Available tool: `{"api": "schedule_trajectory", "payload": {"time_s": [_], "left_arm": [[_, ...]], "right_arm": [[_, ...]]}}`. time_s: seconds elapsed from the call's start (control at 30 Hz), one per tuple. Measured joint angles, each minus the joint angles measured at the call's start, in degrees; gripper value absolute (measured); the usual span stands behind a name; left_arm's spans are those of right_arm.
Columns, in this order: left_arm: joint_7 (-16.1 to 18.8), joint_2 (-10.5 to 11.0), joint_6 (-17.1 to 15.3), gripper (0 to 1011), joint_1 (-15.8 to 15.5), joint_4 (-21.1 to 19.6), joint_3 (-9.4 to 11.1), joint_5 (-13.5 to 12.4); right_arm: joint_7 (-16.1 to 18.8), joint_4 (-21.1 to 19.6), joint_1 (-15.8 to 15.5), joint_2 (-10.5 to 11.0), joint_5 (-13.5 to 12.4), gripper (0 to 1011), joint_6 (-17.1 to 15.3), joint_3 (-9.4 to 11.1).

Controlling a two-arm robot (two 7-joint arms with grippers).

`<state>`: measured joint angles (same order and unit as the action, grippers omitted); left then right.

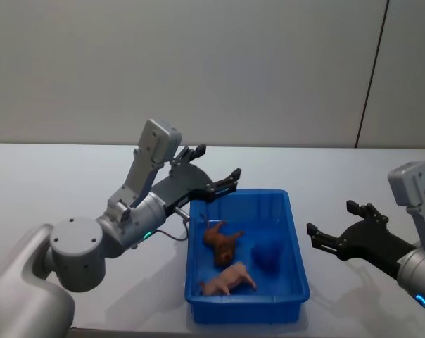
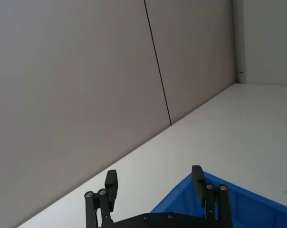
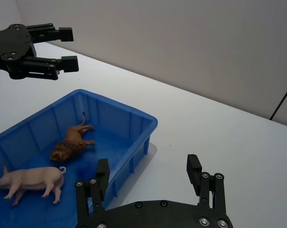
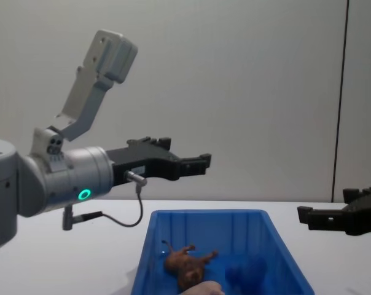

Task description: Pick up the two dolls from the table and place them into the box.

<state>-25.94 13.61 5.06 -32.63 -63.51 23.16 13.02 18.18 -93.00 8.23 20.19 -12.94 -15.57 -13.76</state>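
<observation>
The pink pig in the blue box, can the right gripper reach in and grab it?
Probably yes. The pig lies uncovered in the open-topped box, and the right gripper hangs open just outside it, with the box's side wall between gripper and pig.

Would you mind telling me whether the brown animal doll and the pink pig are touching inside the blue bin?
Apart. In the right wrist view, a strip of blue bin floor shows plainly between the brown animal and the pink pig.

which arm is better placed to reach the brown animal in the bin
Left, probably: the open left tool hangs above the far left corner of the bin, close to the brown animal; the open right tool sits beside the bin.
</observation>
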Motion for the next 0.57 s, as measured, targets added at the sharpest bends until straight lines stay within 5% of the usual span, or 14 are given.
{"api": "schedule_trajectory", "payload": {"time_s": [0.57], "left_arm": [[1.4,-0.49,2.86,1001,0.26,-1.45,0.75,-0.9]], "right_arm": [[0.0,0.0,0.0,0.0,0.0,1001,0.0,0.0]]}}
